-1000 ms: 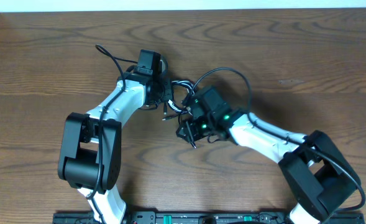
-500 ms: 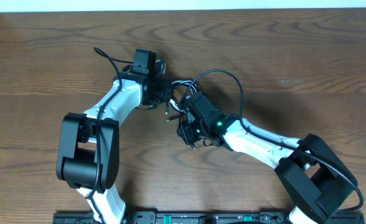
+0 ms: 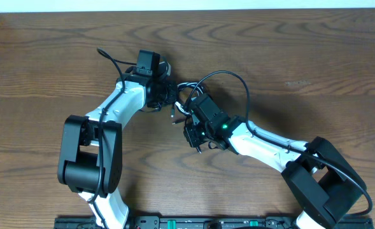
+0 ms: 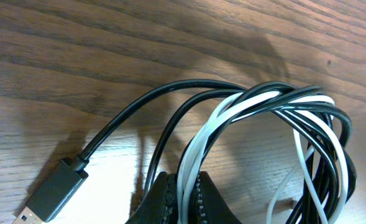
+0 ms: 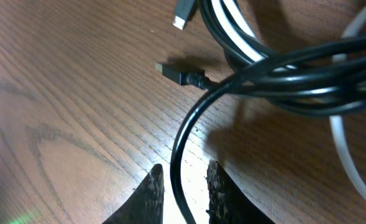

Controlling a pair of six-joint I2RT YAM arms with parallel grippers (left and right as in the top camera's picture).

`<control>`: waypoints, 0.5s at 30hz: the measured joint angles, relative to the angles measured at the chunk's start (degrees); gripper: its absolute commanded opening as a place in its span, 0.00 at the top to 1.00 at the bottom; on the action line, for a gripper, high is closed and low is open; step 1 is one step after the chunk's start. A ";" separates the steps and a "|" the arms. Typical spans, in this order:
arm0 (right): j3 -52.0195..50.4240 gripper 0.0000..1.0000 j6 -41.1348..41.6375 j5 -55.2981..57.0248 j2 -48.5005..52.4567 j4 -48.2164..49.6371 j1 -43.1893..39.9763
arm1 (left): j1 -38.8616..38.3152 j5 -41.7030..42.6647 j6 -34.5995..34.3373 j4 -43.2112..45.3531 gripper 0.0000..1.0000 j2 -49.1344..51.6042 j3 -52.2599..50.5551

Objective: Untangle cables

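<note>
- L gripper [image 4: 181,194], bottom ctr of L wrist view: jaws closed, pinching the white cable [image 4: 201,134], which comes up out of the seam btw the two dark pads.
- Black cable [image 4: 136,109] passes just left of those pads. Can't tell if it's pinched too.
- Just beyond, ctr-right of that view: white & black strands wound round each other in a tight bundle, w/ several black loops over white near the right edge.
- Lower left, same view: black USB plug [image 4: 55,190] lies flat on the wooden table [image 4: 77,37], metal tip toward the bottom-left corner. Its black lead arcs up & right into the bundle.
- R gripper [image 5: 181,183], bottom ctr of R wrist view: jaws narrowly apart. One black strand runs btw the tips w/ a gap on each side, so it isn't clamped.
- That strand curves up to mid-frame & meets a thick run of black loops crossing to the right edge. White shows at top ctr and as a pale blur down the right edge.
- Farther up, upper ctr-left: small black plug [image 5: 175,70] on the wood. A black plug w/ a pale metal tip sits at the top edge, apart from it.
- Overhead: both grippers meet at upper ctr of frame w/ the knot btw them. L arm reaches in from lower left, R arm from lower right.
</note>
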 measured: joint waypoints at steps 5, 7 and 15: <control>0.00 0.99 0.11 0.04 0.00 0.00 0.00 | 0.00 1.55 -0.15 0.02 0.93 0.00 0.00; 0.00 0.99 0.17 0.02 0.00 0.07 0.00 | 0.00 1.90 -0.15 0.02 0.93 0.00 0.00; 0.02 0.99 0.26 -1.53 -2.78 7.26 -2.97 | 0.00 2.08 -0.13 0.11 0.92 0.00 0.00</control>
